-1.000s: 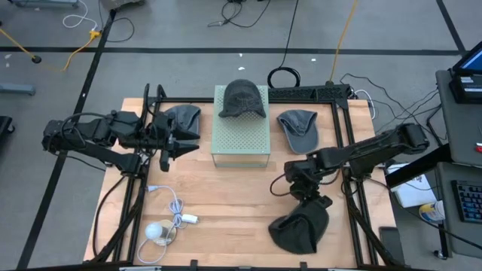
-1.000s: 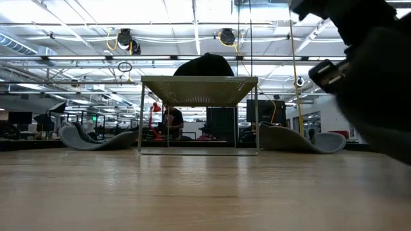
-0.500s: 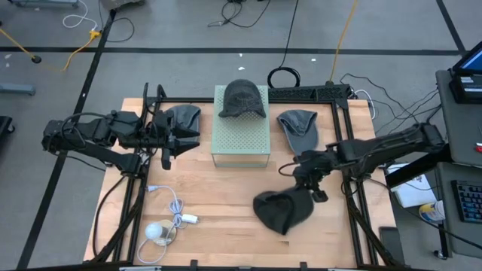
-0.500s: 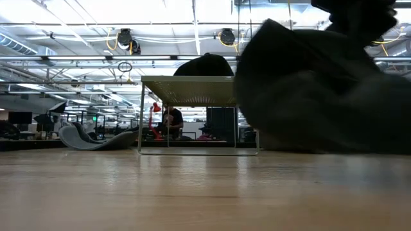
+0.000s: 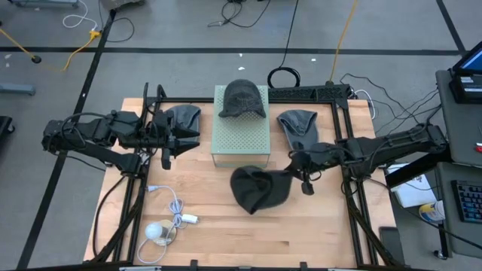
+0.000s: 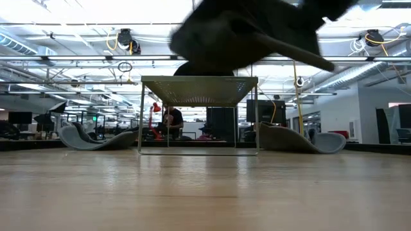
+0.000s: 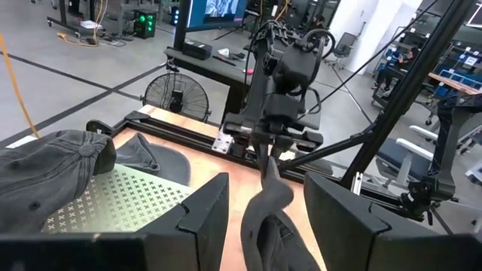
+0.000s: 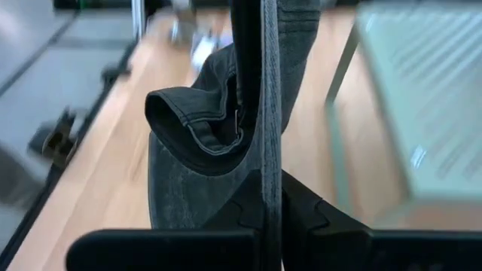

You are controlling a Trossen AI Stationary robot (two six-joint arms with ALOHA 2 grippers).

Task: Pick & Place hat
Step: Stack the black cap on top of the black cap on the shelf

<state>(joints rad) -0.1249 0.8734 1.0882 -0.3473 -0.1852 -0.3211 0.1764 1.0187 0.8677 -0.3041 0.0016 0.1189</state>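
The right arm reaches in from the right edge of the counter (image 5: 203,226), stretched low and nearly level toward the middle, its gripper (image 5: 300,167) pointing left. Its fingers (image 8: 248,113) are pressed together on the fabric of a dark hat (image 5: 258,188), pinching it at the edge so the cap hangs below and to the left of the fingers, clear of the wood. In the right wrist view the cloth runs straight up between the two dark fingers, with the folded inner band curling off to one side.

Half a second ago the hat hung nearer the front right of the counter; it has been carried left and farther back, and now sits just in front of the near right corner of the green perforated stand (image 5: 241,132). In the low view it has risen from filling the right side to hanging high across the top (image 6: 244,29).

The left arm waits at the left side, its gripper (image 5: 167,139) aimed right at the stand with fingers spread apart, holding nothing. A second dark hat (image 5: 242,98) sits on the stand's far end. A grey hat (image 5: 183,118) lies left of the stand, another grey hat (image 5: 298,128) right of it. A white cable with a round puck (image 5: 154,230) lies at the near left.
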